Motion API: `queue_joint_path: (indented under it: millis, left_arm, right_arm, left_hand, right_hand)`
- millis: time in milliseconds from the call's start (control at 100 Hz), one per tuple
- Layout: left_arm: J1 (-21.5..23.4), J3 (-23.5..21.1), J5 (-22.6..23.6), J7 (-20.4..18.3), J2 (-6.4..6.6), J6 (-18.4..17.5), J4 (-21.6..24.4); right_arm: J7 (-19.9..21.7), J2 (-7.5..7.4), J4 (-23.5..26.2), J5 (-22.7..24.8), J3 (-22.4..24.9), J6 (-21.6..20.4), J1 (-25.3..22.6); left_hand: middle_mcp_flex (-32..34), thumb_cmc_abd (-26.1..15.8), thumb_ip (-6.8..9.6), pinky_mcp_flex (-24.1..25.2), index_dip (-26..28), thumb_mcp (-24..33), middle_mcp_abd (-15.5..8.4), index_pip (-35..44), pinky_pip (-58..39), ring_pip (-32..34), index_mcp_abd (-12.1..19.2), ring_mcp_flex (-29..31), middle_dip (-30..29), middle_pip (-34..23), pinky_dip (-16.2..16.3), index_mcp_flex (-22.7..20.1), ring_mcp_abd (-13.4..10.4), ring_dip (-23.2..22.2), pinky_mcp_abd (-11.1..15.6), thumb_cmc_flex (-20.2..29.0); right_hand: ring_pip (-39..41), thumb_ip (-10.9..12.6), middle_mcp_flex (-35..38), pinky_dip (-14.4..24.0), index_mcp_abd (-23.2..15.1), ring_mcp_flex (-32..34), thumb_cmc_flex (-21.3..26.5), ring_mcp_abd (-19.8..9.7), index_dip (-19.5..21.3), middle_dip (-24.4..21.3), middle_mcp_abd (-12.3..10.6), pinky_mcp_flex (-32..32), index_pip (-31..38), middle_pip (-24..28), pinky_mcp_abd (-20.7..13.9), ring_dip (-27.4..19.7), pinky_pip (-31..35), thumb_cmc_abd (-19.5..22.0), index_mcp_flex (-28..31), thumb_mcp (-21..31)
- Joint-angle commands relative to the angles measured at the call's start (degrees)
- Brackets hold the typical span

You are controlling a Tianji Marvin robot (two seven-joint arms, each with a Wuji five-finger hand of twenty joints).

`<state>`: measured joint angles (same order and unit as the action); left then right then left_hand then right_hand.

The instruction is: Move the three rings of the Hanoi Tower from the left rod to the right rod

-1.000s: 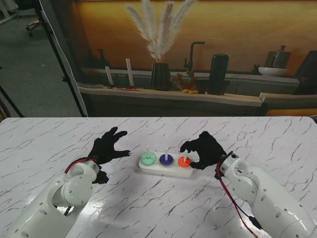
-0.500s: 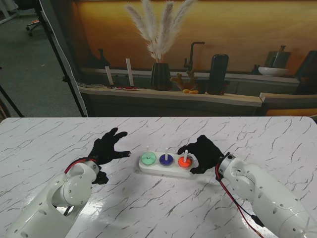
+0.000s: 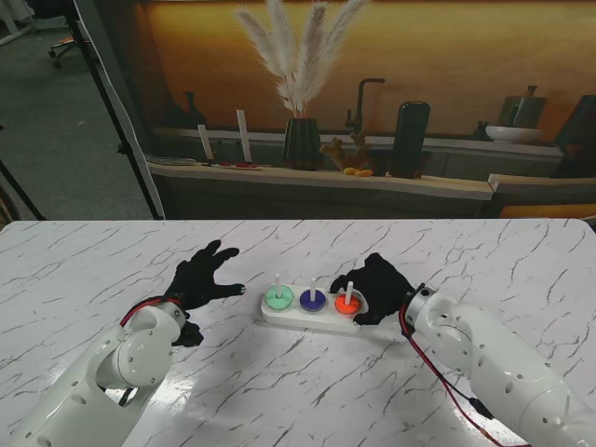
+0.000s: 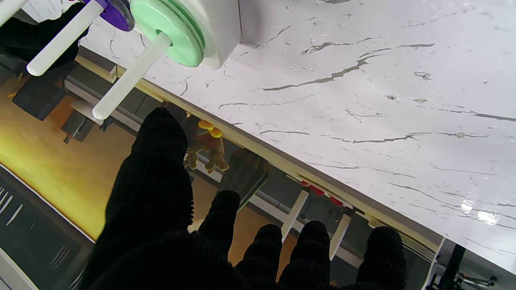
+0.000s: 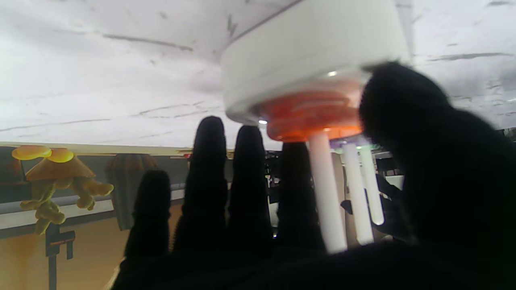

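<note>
Nearest to you, the two white arms rise from the bottom corners onto the white marble-patterned table. Your black-gloved left hand hovers palm down with its fingers spread, released and holding nothing, just to the left of the white oblong Hanoi Tower base and apart from it. Its wrist view shows the fingers apart, with the flat mint-green ring seated at the foot of its white rod.

Your black-gloved right hand is at the right end of the base, fingers curled around the flat orange ring. In its wrist view the thumb looks pressed against the ring's edge while the four fingers stand straight on the other side; the picture is blurred there, so you cannot tell whether the hand actually grips the ring.

On the base, the green ring sits on the left rod, the flat purple ring on the middle one, the orange ring on the right one.

Farther from you, beyond the table edge, a dark ribbed vase of pale pampas grass stands on a shelf.
</note>
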<state>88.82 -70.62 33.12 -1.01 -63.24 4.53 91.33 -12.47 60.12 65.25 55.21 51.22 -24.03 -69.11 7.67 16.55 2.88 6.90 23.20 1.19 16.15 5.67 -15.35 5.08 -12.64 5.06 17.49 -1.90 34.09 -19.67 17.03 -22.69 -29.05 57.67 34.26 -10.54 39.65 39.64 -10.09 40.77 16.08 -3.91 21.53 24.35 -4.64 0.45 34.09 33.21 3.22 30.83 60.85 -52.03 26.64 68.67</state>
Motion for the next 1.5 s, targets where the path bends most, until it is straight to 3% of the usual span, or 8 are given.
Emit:
queue_joint_path:
  millis: [0, 400, 690, 840, 1060, 1490]
  left_arm:
    - [0.38, 0.00, -0.30, -0.63, -0.12, -0.84, 0.06]
    - [0.58, -0.14, -0.47, -0.54, -0.15, -0.75, 0.07]
    - [0.62, -0.24, -0.57, -0.45, -0.18, -0.80, 0.05]
    - [0.56, -0.18, -0.68, -0.37, -0.21, -0.85, -0.05]
    - [0.54, -0.07, -0.74, -0.34, -0.22, -0.84, -0.12]
    - [0.53, 0.00, -0.65, -0.44, -0.19, -0.82, -0.10]
  right_arm:
    - [0.28, 0.21, -0.25, 0.48, -0.61, -0.31, -0.09]
    - [-1.68, 0.23, -1.16, 1.30, -2.03, 0.55, 0.36]
    - [-4.29, 0.63, -1.52, 1.37, -1.60, 1.37, 0.16]
    - [-5.17, 0.86, -1.21, 1.13, -0.67, 1.60, -0.40]
    - [-6.35, 1.24, -0.28, 0.70, 1.02, 1.75, -1.35]
    - [-5.98, 1.38, 4.08, 0.97, 5.92, 0.53, -3.44]
  left_hand:
    - [0.70, -1.40, -1.93, 0.98, 0.19, -1.50, -1.07, -0.13, 3.06, -1.48, 1.61, -1.31, 0.38, 0.49, 0.18, -0.78, -1.24, 0.63, -0.36, -1.24]
    - [0.80, -1.62, -1.96, 0.96, 0.18, -1.53, -1.09, -0.15, 3.27, -1.49, 1.59, -1.35, 0.39, 0.48, 0.32, -0.76, -1.28, 0.65, -0.33, -1.33]
    - [0.78, -1.71, -2.00, 0.92, 0.17, -1.56, -1.12, -0.15, 3.42, -1.52, 1.63, -1.40, 0.39, 0.50, 0.40, -0.79, -1.33, 0.67, -0.32, -1.41]
    - [0.78, -1.73, -2.00, 0.98, 0.16, -1.55, -1.13, -0.17, 3.51, -1.53, 1.59, -1.40, 0.39, 0.50, 0.43, -0.75, -1.35, 0.68, -0.31, -1.39]
    - [0.79, -1.73, -2.01, 0.95, 0.16, -1.56, -1.16, -0.17, 3.61, -1.52, 1.63, -1.38, 0.38, 0.49, 0.48, -0.79, -1.38, 0.69, -0.30, -1.41]
    - [0.75, -1.63, -2.01, 0.94, 0.15, -1.56, -1.11, -0.16, 3.75, -1.52, 1.60, -1.38, 0.38, 0.50, 0.57, -0.82, -1.29, 0.69, -0.33, -1.41]
  right_hand:
    - [1.58, 2.21, 2.87, 1.25, -2.00, 1.42, 1.23, -1.58, 1.25, 0.71, -3.49, -0.30, 0.77, 1.55, 17.46, 1.26, 0.30, 0.63, 1.62, 0.21]
    - [4.78, 2.96, 8.73, 1.69, -4.21, 5.10, 6.37, -3.43, 2.80, 1.99, -5.56, 1.44, 5.40, 4.18, 16.93, 2.37, 2.47, 0.44, 7.49, 2.51]
    - [7.38, 2.83, 12.19, 1.70, -5.09, 7.99, 8.75, -4.24, 3.47, 2.89, -5.81, 2.91, 8.16, 6.15, 16.57, 3.12, 4.43, 0.18, 10.55, 3.97]
    - [8.29, -0.57, 13.26, 1.34, -5.22, 8.73, 9.96, -4.39, 3.68, 3.74, -5.84, 3.26, 9.39, 6.66, 16.50, 3.22, 5.32, -1.02, 11.37, 3.94]
    - [8.99, -2.84, 14.39, 1.27, -5.49, 9.54, 10.94, -4.53, 3.87, 4.29, -5.86, 3.69, 10.20, 6.85, 16.50, 3.35, 5.96, -2.12, 12.28, 4.13]
    - [9.34, -5.00, 16.06, 1.18, -5.92, 10.59, 11.97, -4.77, 3.97, 4.77, -6.07, 4.32, 10.86, 6.45, 16.52, 3.33, 6.49, -2.87, 13.62, 4.28]
